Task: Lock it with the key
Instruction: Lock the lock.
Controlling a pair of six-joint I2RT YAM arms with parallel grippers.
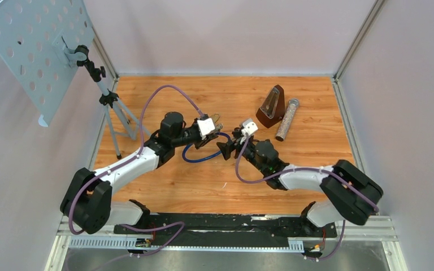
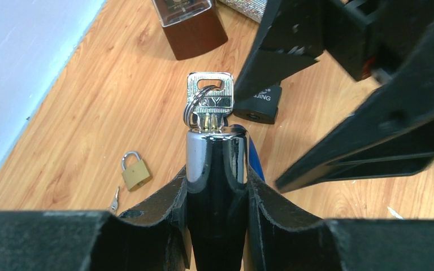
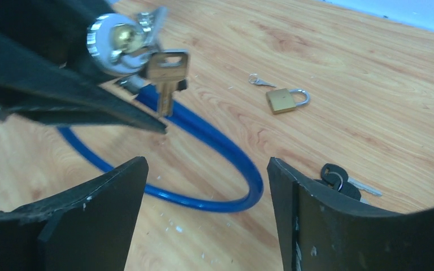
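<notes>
L gripper [image 2: 216, 189] pinches chrome-capped black cylinder lock [image 2: 216, 161] steady, silver key [image 2: 210, 96] sticking out toward R gripper [image 3: 206, 180], R jaws spread wide, prob. ready to turn it.

Black lock barrel [image 2: 216, 164], chrome-capped, up off the wood left of the metronome [image 2: 189, 28]. Silver key [image 2: 209, 99] at its chrome end, ring through the head. Blue cable [image 3: 215, 147] looping below.

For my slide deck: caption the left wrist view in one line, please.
Left gripper clamps the cable lock's chrome cylinder, a key at its end, the right gripper open beside it.
</notes>
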